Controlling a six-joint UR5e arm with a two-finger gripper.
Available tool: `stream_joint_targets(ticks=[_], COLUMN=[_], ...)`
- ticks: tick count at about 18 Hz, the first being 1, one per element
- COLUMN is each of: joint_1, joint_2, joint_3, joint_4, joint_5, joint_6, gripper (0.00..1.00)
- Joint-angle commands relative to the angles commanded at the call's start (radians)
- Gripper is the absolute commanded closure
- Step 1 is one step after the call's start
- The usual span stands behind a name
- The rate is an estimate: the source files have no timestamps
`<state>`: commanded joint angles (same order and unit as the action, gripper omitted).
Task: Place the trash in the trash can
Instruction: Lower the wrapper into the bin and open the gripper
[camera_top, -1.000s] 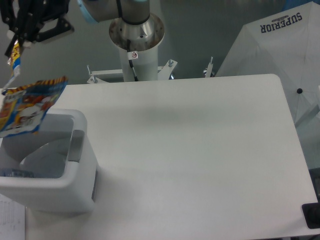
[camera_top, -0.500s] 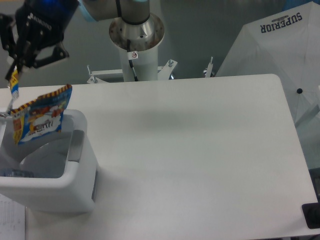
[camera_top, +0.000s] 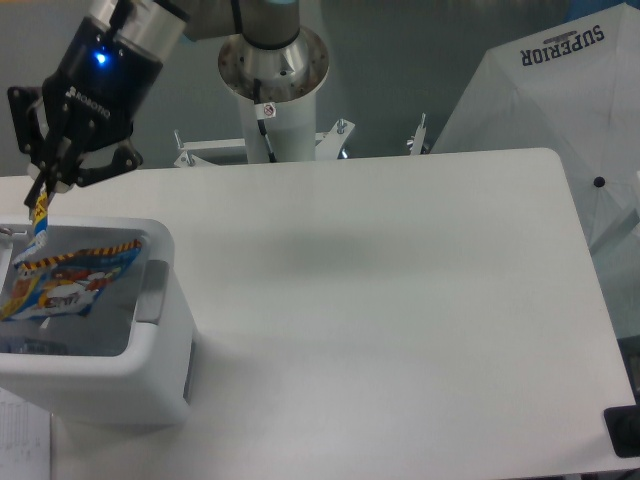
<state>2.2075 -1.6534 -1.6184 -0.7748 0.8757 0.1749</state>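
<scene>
Hanging over the far left of the worktop (camera_top: 380, 300), the end effector (camera_top: 48, 185) pinches the torn yellow strip (camera_top: 41, 214) of the snack wrapper (camera_top: 65, 278), its fingers closed on the strip's top end. The wrapper dangles below, lying inside the mouth of the trash can (camera_top: 150, 360), which stands at the near left of the worktop with its grey handle (camera_top: 152, 290) on the right wall. Something bluish shows low in the can at its left edge (camera_top: 30, 347), possibly the bottle, though it is too dim to tell.

At the far edge the arm's white pedestal (camera_top: 272, 85) carries a small round sticker (camera_top: 268, 109). On the right stands a white umbrella-like canopy (camera_top: 545, 120) printed "SUPERIOR". White lettering on the black wrist (camera_top: 95, 95) is too small to read. A dark object (camera_top: 625, 430) sits at the near right corner.
</scene>
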Motion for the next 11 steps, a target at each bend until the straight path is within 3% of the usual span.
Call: stream_joint_targets(ticks=[5, 9, 11], joint_1=[-0.043, -0.060, -0.061], joint_2=[-0.080, -0.098, -0.109], joint_3=[-0.009, -0.014, -0.014], joint_4=[0.035, 0.038, 0.040], joint_5=[0.094, 0.106, 0.106], joint_6=[0.003, 0.003, 0.005], gripper=[0.86, 0.85, 0.71])
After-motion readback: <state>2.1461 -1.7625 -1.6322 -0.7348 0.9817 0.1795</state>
